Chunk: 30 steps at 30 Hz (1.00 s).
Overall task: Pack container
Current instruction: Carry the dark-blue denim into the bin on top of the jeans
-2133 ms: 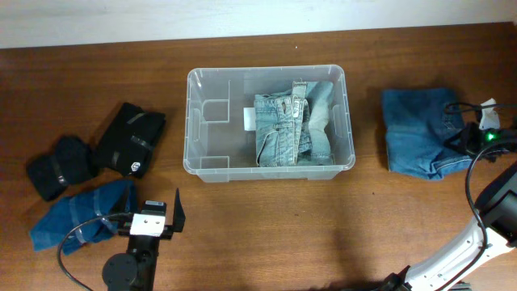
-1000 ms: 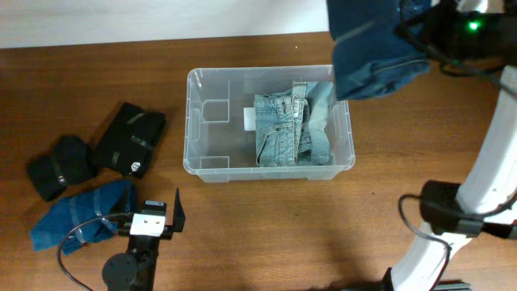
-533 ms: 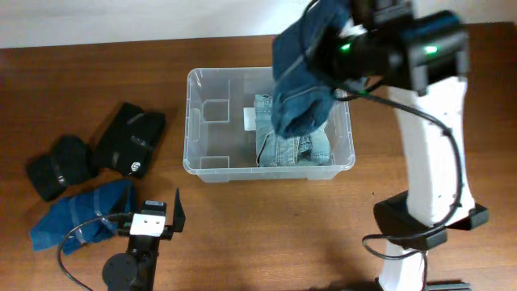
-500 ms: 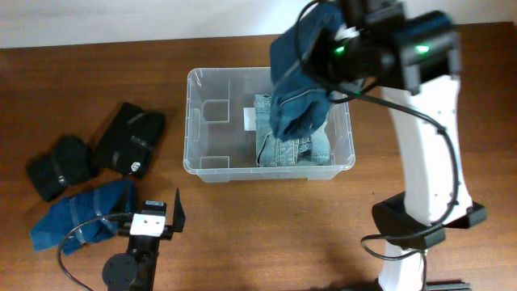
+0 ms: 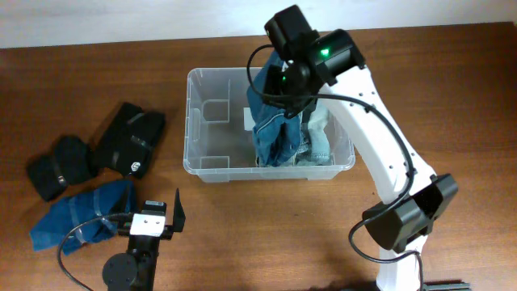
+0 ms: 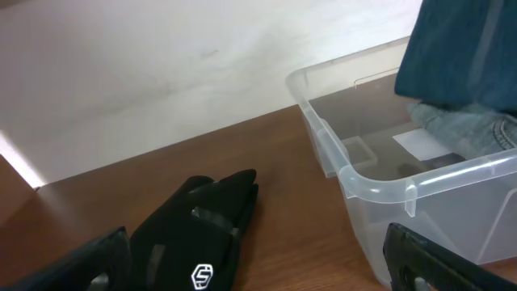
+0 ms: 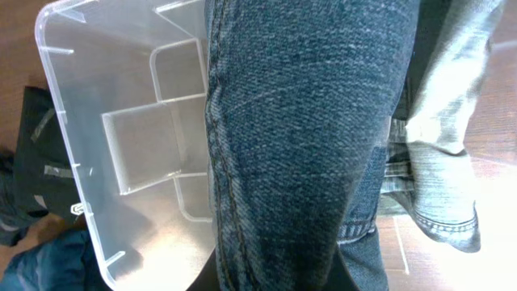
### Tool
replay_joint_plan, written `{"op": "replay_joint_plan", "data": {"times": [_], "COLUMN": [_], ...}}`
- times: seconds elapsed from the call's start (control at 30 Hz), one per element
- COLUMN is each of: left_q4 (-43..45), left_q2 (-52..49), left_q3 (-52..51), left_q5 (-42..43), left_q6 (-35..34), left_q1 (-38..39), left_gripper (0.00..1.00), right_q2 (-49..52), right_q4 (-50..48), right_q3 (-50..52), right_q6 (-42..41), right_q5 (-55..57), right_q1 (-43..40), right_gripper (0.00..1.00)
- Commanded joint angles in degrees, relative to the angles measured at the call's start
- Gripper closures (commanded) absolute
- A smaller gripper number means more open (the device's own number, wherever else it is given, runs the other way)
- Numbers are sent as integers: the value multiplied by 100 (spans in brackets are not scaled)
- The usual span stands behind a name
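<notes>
Your brown wooden table (image 5: 242, 234) lies open along its near edge and right side. The clear container (image 5: 191, 121) sits at the middle rear, its left half bare. Dark jeans (image 5: 275, 121) hang into its right half over folded light jeans (image 5: 319, 141), gripped by your right hand (image 5: 279, 73) above the far rim. A black garment (image 5: 131, 139), a smaller black bundle (image 5: 55, 166) and a blue cloth (image 5: 81, 214) lie well left. Your left hand (image 6: 254, 271) is there, fingers spread wide.

overhead: bright, even, soft shadow at container (image 5: 191, 121) base | left wrist: wall (image 6: 161, 65) washed pale, white streak at left edge, my left gripper fingers (image 6: 448, 263) blurred in lower corners | right wrist: glare bleaches counter (image 7: 497, 162) lower right, denim (image 7: 299, 137) weave sharp
</notes>
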<state>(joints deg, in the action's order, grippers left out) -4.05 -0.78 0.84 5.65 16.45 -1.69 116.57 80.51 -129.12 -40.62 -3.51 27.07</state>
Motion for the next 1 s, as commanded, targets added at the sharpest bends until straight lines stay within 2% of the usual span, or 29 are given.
{"op": "replay_joint_plan", "data": {"times": [0.0, 0.17, 0.23, 0.27, 0.3, 0.4, 0.47, 0.57, 0.67, 0.73, 0.77, 0.83, 0.87, 0.97], "left_q4": [-7, -7, -7, -7, -7, -7, -7, -7, -7, -7, -7, -7, -7, -7], "left_q2": [42, 42, 42, 42, 42, 42, 42, 42, 42, 42, 42, 42, 42, 42], "left_q3": [-31, -31, -31, -33, -31, -31, -33, -31, -31, -31, -33, -33, -31, -33], "left_q5": [61, 61, 61, 61, 61, 61, 61, 61, 61, 61, 61, 61, 61, 61], "left_q6": [-57, -57, -57, -57, -57, -57, -57, -57, -57, -57, -57, -57, -57, -57], "left_q1": [-33, -33, -33, -33, -33, -33, -33, -33, -33, -35, -33, -35, -33, -33], "left_gripper": [1, 1, 1, 0, 1, 1, 1, 0, 1, 1, 1, 1, 1, 1], "right_q2": [-173, -173, -173, -173, -173, -173, -173, -173, -173, -170, -170, -173, -170, -173], "right_q4": [-131, -33, 210, 350, 511, 813, 876, 861, 820, 822, 822, 822, 822, 745], "right_q3": [-74, -72, -72, -72, -72, -72, -72, -72, -68, -31, 22, 214, 339, 942], "right_q6": [-50, -216, -195, -138, -131, 22, 415, 848, 1172, 1244, 1281, 1279, 1279, 1276], "right_q5": [-31, 236, 678, 944, 1261, 1917, 2059, 2081, 2074, 2094, 2094, 2092, 2090, 2081], "right_q1": [39, 28, 28, 26, 22, -28, -127, -284, -413, -505, -553, -634, -662, -702], "right_gripper": [96, 96, 70, 49, 34, 21, 19, 19, 28, 50, 66, 90, 96, 96]}}
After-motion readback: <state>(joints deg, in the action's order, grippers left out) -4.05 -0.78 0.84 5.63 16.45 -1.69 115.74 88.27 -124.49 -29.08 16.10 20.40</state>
